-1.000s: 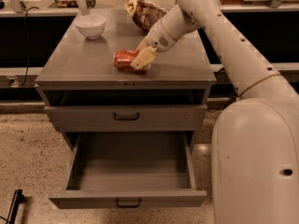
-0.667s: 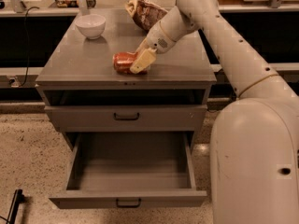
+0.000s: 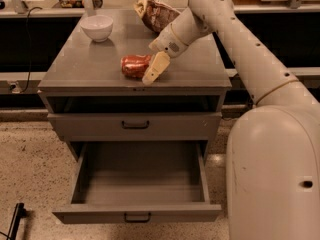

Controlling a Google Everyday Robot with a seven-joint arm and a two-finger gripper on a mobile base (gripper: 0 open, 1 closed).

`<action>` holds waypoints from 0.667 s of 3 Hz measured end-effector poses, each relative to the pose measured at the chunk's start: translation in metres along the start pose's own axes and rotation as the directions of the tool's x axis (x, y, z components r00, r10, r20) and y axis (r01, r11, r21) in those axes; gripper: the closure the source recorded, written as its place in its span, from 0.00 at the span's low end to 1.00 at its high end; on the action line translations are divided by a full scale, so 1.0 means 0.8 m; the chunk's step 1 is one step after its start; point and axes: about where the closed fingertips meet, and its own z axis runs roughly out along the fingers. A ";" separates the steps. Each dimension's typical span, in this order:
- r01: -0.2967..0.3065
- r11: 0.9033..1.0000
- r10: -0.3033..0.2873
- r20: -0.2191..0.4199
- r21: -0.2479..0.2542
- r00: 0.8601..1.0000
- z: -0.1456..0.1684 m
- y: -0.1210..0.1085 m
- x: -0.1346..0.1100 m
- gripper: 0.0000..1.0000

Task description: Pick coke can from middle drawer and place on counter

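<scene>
Your gripper (image 3: 152, 70) is at the coke can (image 3: 133, 65) on the counter (image 3: 95, 69); it is not holding the can. The middle drawer (image 3: 137, 213) is open.

The grey counter (image 3: 95, 74) carries a white bowl (image 3: 97, 27) near its back left corner, a brown snack bag (image 3: 156, 14) at the back edge, and the coke can (image 3: 133, 65) lying sideways near the front edge, with the gripper (image 3: 151, 72) against it.
</scene>
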 end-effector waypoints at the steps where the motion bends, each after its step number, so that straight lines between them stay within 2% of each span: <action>1: 0.050 0.998 -0.050 0.014 0.035 0.999 -0.023 0.007 0.014 0.00; 2: 0.104 0.991 -0.109 0.061 0.090 0.992 -0.051 0.023 0.043 0.00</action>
